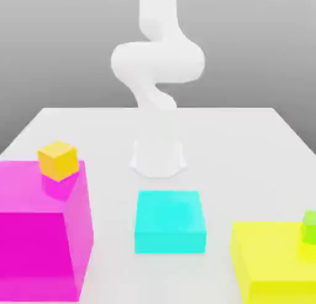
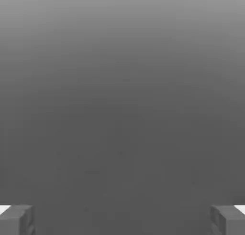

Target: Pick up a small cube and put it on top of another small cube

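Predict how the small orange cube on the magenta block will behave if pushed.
The small orange cube will probably slide rather than roll, given its flat faces. It might well drop off, since it sits near an edge of the big magenta block.

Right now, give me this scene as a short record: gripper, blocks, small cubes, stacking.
gripper: open, nothing between its fingers
magenta block: at the exterior view's left
orange cube: on the magenta block
cyan block: flat, between the other two blocks
yellow block: at the exterior view's right
green cube: on the yellow block
stacking: orange and green cubes not stacked together
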You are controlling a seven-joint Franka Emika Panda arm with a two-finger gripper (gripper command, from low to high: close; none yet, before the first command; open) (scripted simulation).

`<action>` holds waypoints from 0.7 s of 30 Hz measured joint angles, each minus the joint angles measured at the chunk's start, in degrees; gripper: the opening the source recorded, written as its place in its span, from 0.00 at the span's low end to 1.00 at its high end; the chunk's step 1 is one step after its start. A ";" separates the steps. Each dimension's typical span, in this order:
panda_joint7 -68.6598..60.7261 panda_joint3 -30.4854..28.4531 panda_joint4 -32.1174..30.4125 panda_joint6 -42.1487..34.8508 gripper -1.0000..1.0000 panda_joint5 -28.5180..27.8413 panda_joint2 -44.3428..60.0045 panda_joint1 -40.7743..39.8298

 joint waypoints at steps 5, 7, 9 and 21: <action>7.55 -3.89 -2.80 4.37 0.50 -0.67 10.37 -7.04; 11.60 -5.30 -4.40 6.51 0.50 -0.86 14.48 -10.15; 15.69 -6.90 -6.04 8.70 0.50 -0.98 18.58 -13.11; 37.65 -17.30 -16.30 21.72 0.50 2.99 41.71 -30.05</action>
